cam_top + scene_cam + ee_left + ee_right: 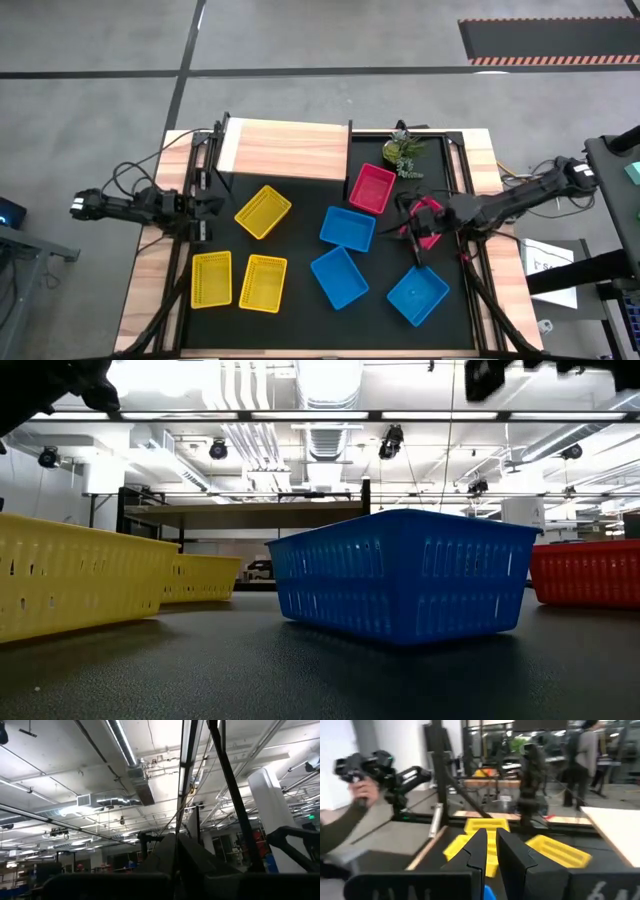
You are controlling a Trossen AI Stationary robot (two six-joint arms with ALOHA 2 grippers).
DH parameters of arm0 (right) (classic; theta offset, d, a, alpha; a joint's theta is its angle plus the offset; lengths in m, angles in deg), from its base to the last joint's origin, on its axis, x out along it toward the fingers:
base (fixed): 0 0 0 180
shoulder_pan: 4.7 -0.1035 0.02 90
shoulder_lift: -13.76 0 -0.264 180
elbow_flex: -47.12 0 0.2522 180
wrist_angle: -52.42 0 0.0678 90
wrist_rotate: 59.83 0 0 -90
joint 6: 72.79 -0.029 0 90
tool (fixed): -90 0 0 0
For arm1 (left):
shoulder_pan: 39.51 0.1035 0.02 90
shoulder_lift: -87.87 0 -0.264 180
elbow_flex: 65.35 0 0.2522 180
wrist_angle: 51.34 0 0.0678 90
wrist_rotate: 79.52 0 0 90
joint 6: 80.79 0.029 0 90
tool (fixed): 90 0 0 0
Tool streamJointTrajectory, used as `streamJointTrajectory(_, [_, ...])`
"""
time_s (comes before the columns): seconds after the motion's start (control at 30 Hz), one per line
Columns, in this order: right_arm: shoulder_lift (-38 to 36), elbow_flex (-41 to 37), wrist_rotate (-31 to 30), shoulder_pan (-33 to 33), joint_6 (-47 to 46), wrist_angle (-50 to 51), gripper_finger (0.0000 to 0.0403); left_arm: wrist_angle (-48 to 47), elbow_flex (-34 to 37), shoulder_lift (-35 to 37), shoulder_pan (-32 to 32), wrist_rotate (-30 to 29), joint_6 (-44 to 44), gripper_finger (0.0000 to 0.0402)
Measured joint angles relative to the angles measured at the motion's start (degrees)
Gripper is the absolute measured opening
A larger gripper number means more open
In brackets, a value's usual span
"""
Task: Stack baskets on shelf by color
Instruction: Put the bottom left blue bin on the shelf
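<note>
The pale-wood shelf [285, 148] stands at the table's far edge, bare on top. On the black tabletop rest three yellow baskets [263, 212] [211, 279] [263, 283], three blue baskets [347, 228] [339, 277] [418, 295] and two red baskets [372, 188], each on its bottom. My left gripper [214, 205] [176, 851] hovers shut at the table's left edge, tipped up toward the ceiling. My right gripper [406, 222] [490, 837] hangs open and level above the table's right part, over a red basket, with nothing between its fingers.
A small green potted plant [404, 152] stands at the far right beside the shelf. One red [427, 216] basket shows under my right arm, mostly hidden. Beyond the table's front edge a person's sleeve and hand [355, 795] show. The black tabletop [300, 325] is bare near the front.
</note>
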Motion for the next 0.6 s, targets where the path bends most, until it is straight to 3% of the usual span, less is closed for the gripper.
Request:
streamJointTrajectory(0.3, [13.8,17.0,-1.0,-6.5,0.1,16.9,0.0033,1.5,0.0,0.3,0.0,0.0,4.7,0.0])
streamJointTrajectory(0.6, [26.5,29.9,-1.5,-8.4,-2.1,32.6,0.0033,1.1,0.1,0.0,0.0,1.7,4.8,0.0])
